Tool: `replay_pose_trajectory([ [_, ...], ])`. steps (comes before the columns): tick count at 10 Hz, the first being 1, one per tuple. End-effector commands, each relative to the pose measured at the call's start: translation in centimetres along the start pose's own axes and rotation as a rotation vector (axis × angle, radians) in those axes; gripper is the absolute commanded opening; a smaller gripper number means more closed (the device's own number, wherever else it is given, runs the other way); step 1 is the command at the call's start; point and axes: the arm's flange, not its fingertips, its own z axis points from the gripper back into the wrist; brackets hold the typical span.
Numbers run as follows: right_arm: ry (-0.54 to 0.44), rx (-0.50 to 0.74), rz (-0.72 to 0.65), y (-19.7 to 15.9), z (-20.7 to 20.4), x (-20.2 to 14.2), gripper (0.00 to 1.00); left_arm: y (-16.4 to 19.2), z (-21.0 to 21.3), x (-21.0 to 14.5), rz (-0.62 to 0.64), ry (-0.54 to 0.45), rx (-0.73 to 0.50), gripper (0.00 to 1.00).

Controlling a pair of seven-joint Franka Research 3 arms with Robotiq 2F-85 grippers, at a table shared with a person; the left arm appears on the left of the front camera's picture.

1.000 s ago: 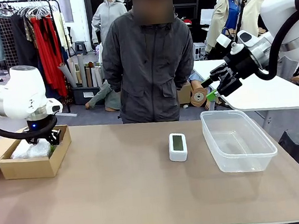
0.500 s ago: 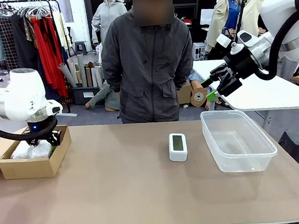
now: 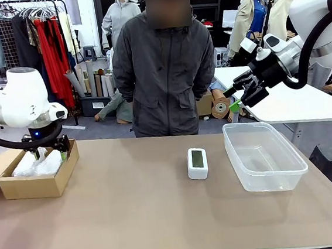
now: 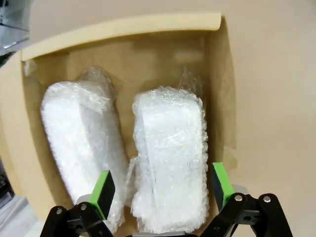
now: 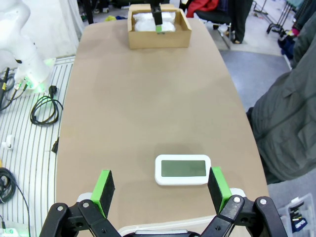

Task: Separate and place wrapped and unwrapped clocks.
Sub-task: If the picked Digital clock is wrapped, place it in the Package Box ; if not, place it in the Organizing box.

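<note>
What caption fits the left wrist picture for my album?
Open left gripper over a cardboard box, one wrapped clock in line with its fingers, the other wrapped clock beside it.

Our fixed front camera sits on the robot's side and looks across the tabletop at the person standing at the far edge. Our left wrist camera hangs close above the cardboard box, looking straight down into it past the left claw. Our right wrist camera rides high and farther off, looking down the tabletop's length past the right claw; with the front view we share the box and the white clock.
</note>
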Motion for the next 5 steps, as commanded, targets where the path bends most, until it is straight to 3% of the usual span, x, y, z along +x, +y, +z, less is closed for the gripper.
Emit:
replay_pose_trajectory([
  [1, -0.006, -0.001, 0.006, 0.0, 0.1, 0.2, 1.00, 0.2, 1.9, 0.0, 0.037, -0.003, 0.005, 1.00],
  [5, -0.006, -0.001, 0.006, 0.0, 0.1, 0.2, 1.00, 0.2, 5.0, 0.2, 0.067, -0.022, -0.024, 1.00],
])
